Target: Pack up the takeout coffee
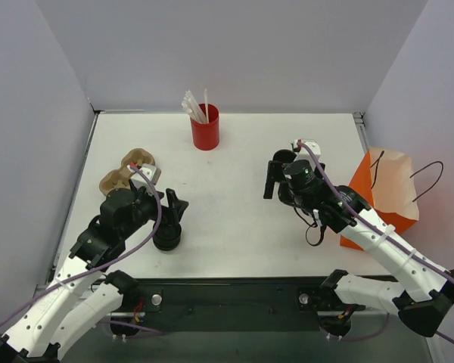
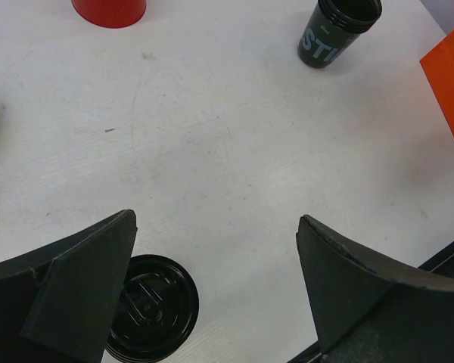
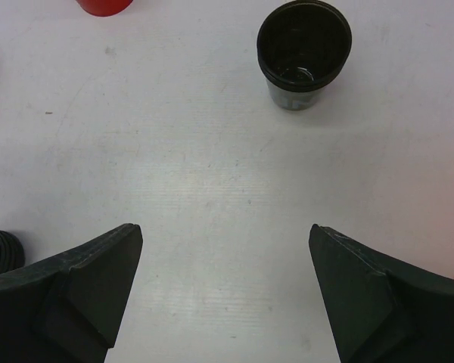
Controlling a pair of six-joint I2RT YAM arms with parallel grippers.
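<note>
One takeout coffee cup [image 1: 284, 158], small and black, stands open-topped with no lid at the table's middle right; I see down into it [image 3: 304, 53] and from the side [image 2: 339, 30]. My right gripper [image 1: 278, 183] hangs just near of it, open and empty [image 3: 225, 231]. An orange paper bag [image 1: 390, 189] stands upright at the right edge. My left gripper [image 1: 174, 214] is open and empty [image 2: 216, 227] over the near left. A low stack of black lids [image 1: 167, 236] lies beside its left finger [image 2: 83, 280].
A red cup of white straws [image 1: 205, 127] stands at the back centre. A brown cardboard cup carrier [image 1: 129, 170] lies at the left, partly under my left arm. Grey walls close in three sides.
</note>
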